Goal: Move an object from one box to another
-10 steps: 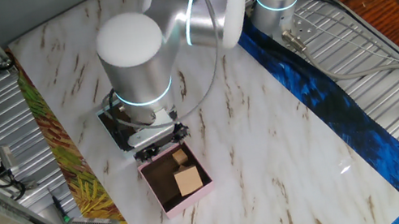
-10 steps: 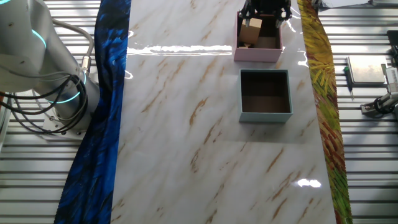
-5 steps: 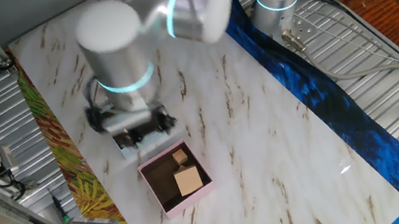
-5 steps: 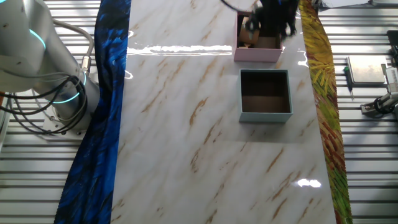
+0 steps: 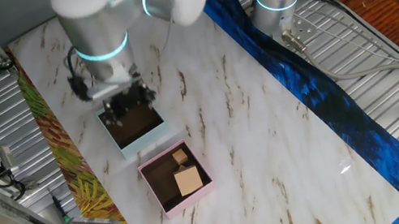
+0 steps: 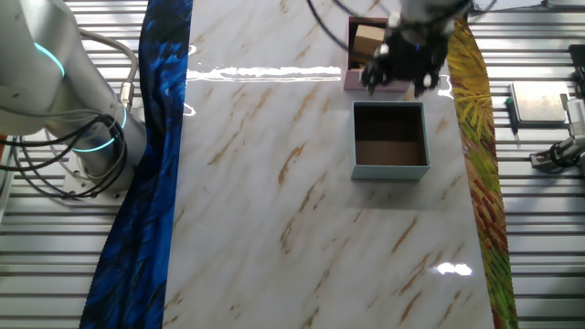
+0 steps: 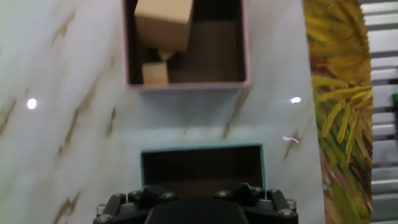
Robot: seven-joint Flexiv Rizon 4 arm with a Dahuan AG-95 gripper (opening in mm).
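Note:
The light-blue box [image 5: 135, 129] stands on the marble table, and only its dark brown floor shows inside [image 6: 391, 139]. Beside it is the pink box [image 5: 176, 180], holding a large wooden block [image 7: 163, 22] and a small wooden block [image 7: 155, 73]. My gripper [image 5: 128, 100] hangs above the light-blue box, near the edge that faces the pink box [image 6: 379, 80]. Its jaws stand apart with nothing between them. In the hand view only the gripper's dark base shows at the bottom, over the light-blue box [image 7: 202, 149]; the fingertips are out of sight.
A yellow-green patterned strip [image 6: 471, 137] runs along the table edge next to both boxes. A blue patterned strip [image 6: 151, 164] lies on the opposite side, by the arm's base [image 6: 64, 100]. Metal grating surrounds the table [image 6: 274, 183].
The gripper has moved from over the pink box to over the light-blue box. Both wooden blocks have stayed in the pink box.

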